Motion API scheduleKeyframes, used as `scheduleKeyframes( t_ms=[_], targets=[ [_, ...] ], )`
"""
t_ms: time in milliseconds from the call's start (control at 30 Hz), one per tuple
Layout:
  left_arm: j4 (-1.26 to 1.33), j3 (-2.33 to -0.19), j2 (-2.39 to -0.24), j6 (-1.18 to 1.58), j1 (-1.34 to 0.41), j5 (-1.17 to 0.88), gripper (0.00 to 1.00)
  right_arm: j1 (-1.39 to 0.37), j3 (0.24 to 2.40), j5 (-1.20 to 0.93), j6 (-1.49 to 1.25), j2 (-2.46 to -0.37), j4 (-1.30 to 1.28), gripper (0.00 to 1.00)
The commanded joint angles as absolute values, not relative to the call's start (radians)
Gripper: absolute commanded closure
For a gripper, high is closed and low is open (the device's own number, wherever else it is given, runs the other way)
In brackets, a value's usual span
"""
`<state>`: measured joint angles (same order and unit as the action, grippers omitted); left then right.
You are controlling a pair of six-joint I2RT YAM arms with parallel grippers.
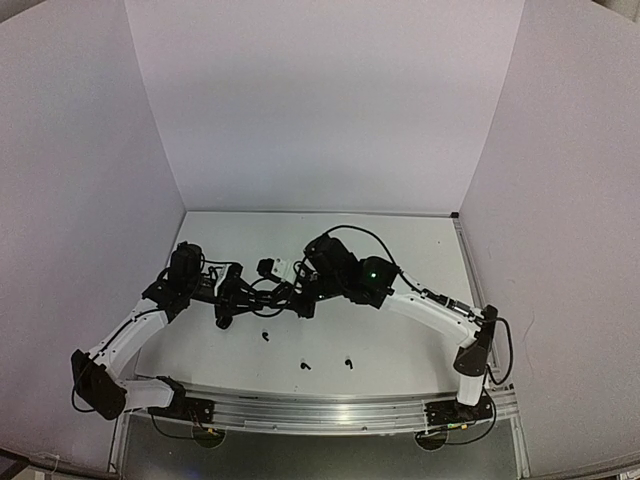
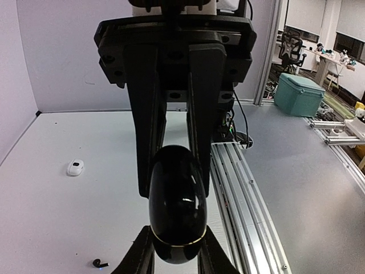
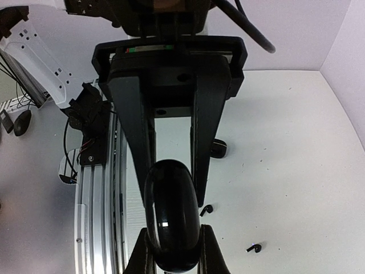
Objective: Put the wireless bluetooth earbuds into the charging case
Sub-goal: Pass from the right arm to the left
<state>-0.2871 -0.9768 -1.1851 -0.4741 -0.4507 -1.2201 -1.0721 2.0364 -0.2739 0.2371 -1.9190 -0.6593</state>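
Toward the bases, three black earbuds [image 1: 305, 365] are scattered on the table [image 1: 420, 250]. The nearest earbud [image 1: 266, 335] is sat roughly between the two arms, long axis not readable. A black case [image 2: 177, 228], lid shut, is clamped in the left gripper [image 2: 174, 191], the same black case [image 3: 171, 228] in the right gripper [image 3: 171, 188], so neither is free.

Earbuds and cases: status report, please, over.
Left fingers shut on black case. Right fingers shut on same black case. Black earbuds lie loose on table. Nothing blocking seen.
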Motion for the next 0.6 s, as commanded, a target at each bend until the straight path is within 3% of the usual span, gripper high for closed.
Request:
scheduleKeyframes(
  t_ms=[0,167,433,467,567],
  targets=[
    [-0.261,-0.980,-1.164,-0.486,-0.454,-1.260,0.82,-1.077,2.091,-0.261,0.262,-1.930,-0.672,1.00],
    [-0.255,-0.977,-1.164,-0.483,-0.454,-1.262,0.99,-1.077,2.098,-0.255,0.262,-1.937,-0.672,1.00],
    [-0.183,-0.961,-1.156,-0.410,-0.454,-1.262,1.00,-1.076,2.090,-0.257,0.262,-1.956,-0.672,1.00],
    [-0.150,-0.952,-1.153,-0.368,-0.454,-1.249,1.00,-1.076,2.091,-0.249,0.257,-1.959,-0.671,0.97],
    [-0.082,-0.924,-1.139,-0.270,-0.454,-1.203,1.00,-1.074,2.100,-0.239,0.240,-1.960,-0.666,0.70]
  ],
)
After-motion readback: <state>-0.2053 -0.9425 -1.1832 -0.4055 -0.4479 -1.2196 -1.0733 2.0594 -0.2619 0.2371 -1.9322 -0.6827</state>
